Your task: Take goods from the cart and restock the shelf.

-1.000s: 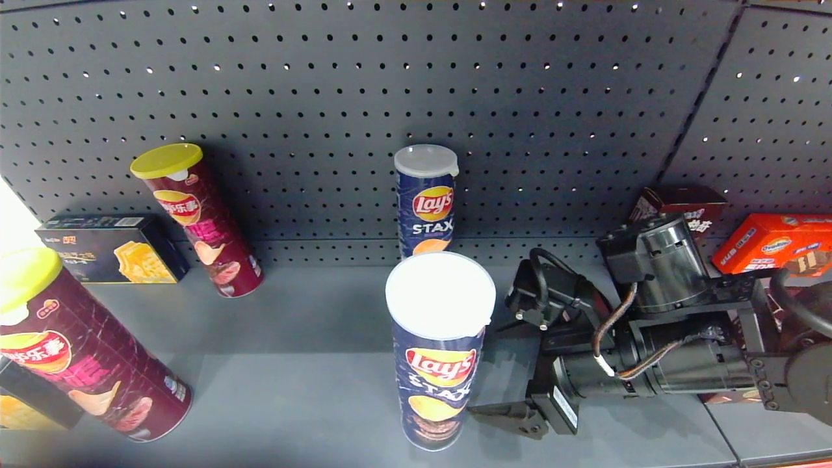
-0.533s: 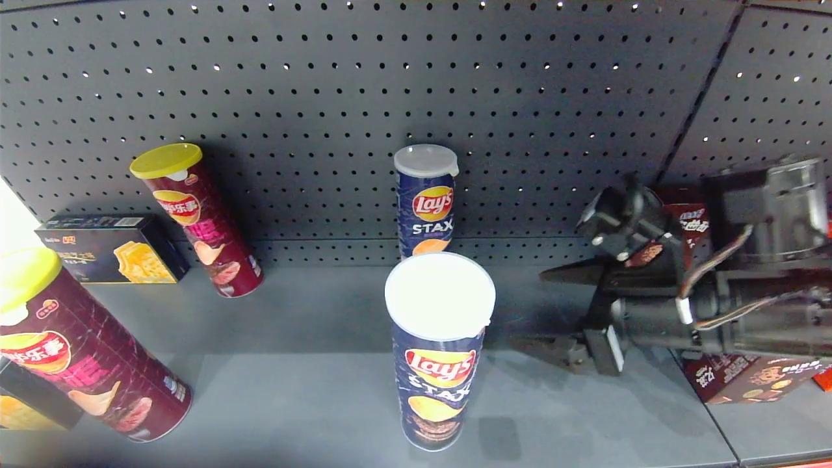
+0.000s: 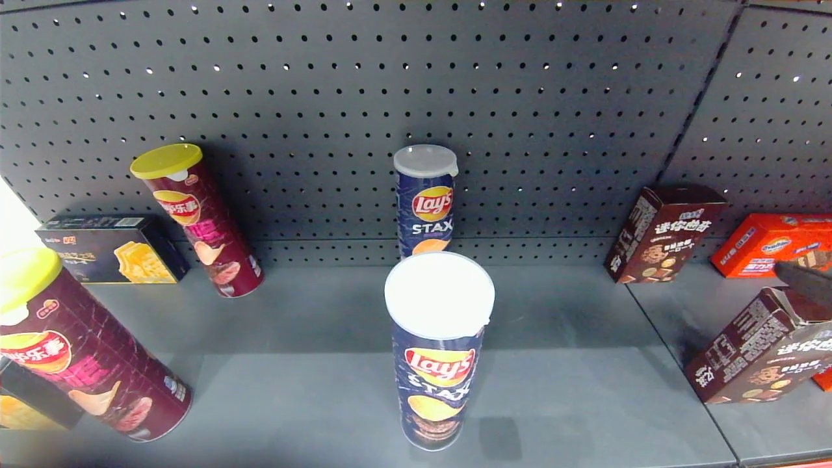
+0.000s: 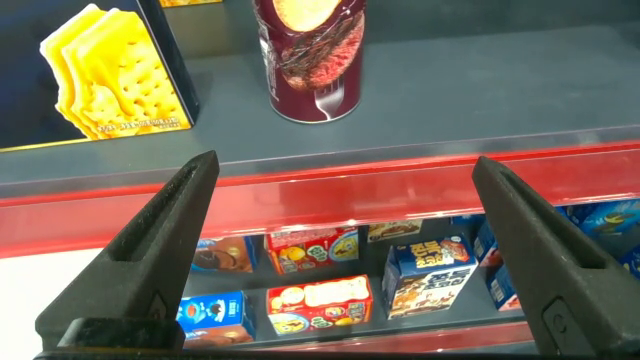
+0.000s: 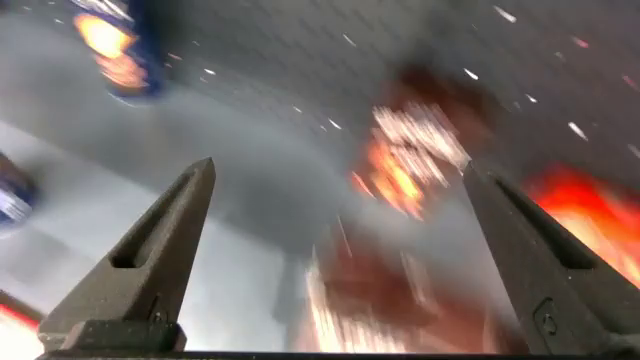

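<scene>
A blue chip can [image 3: 437, 364] with a white lid stands upright at the front middle of the grey shelf [image 3: 572, 390]. A second blue can [image 3: 426, 201] stands behind it at the pegboard. My right gripper [image 5: 340, 260] is open and holds nothing; one dark fingertip [image 3: 803, 279] shows at the far right edge of the head view, above a brown box [image 3: 760, 351]. The right wrist view is smeared, with a blue can [image 5: 120, 50] and a brown box [image 5: 410, 170] ahead. My left gripper [image 4: 340, 260] is open and holds nothing, below the shelf's red front strip [image 4: 330, 195].
Two maroon cans with yellow lids [image 3: 195, 218] [image 3: 84, 351] and a dark cracker box [image 3: 110, 250] stand at the left. Another brown box [image 3: 663, 234] and an orange box [image 3: 773, 244] sit at the right. Small goods boxes [image 4: 320, 300] fill a lower shelf.
My right arm has pulled back to the right, away from the front blue can, almost out of the head view. The can stays upright where it was.
</scene>
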Controlling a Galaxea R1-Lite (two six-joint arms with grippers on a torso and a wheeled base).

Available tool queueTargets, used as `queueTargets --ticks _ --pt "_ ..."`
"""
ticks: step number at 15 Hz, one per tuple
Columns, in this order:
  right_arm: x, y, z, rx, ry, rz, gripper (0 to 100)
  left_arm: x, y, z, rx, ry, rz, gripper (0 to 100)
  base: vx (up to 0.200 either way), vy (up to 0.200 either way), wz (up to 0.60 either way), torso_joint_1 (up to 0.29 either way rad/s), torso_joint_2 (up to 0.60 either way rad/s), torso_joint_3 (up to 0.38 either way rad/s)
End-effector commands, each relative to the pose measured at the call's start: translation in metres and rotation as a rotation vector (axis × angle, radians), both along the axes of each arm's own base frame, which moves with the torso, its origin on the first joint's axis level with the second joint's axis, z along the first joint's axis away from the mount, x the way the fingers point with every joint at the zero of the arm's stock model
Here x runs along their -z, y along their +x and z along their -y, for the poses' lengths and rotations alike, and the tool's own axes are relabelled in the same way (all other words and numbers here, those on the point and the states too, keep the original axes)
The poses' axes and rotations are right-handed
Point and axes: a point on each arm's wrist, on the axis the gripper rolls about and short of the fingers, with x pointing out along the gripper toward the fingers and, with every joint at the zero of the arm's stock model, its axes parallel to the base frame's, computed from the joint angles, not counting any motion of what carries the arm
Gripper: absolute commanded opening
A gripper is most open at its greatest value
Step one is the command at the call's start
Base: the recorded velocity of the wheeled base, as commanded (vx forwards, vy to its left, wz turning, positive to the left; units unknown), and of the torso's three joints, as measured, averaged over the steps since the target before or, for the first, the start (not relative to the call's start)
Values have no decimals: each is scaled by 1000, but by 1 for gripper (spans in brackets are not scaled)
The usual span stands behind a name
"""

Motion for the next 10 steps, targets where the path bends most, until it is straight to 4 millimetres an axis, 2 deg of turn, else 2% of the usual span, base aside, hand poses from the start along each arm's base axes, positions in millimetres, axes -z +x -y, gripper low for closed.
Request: queueTargets --ticks 1,3,4,5,6,7,8,9,10 --pt "47 -65 15 181 19 83 100 0 0 0 0 0 -1 100 0 0 0 0 0 0" --pt "78 -86 15 275 88 68 100 0 0 0 0 0 -1 100 0 0 0 0 0 0" --pt "83 -89 16 310 91 67 100 0 0 0 0 1 -1 100 0 0 0 0 0 0" --pt "104 -97 16 422 124 57 100 0 0 0 0 0 -1 100 0 0 0 0 0 0" --pt "112 -100 15 444 140 61 100 0 0 0 -1 0 -1 100 0 0 0 0 0 0" --pt "140 -107 15 508 165 65 100 0 0 0 -1 0 -1 100 0 0 0 0 0 0" --pt "153 -109 15 540 174 68 100 0 0 0 -1 0 -1 100 0 0 0 0 0 0" --pt "181 -108 17 606 190 48 100 0 0 0 0 3 -1 100 0 0 0 0 0 0" --pt "182 -107 18 638 208 55 100 0 0 0 0 3 -1 100 0 0 0 0 0 0"
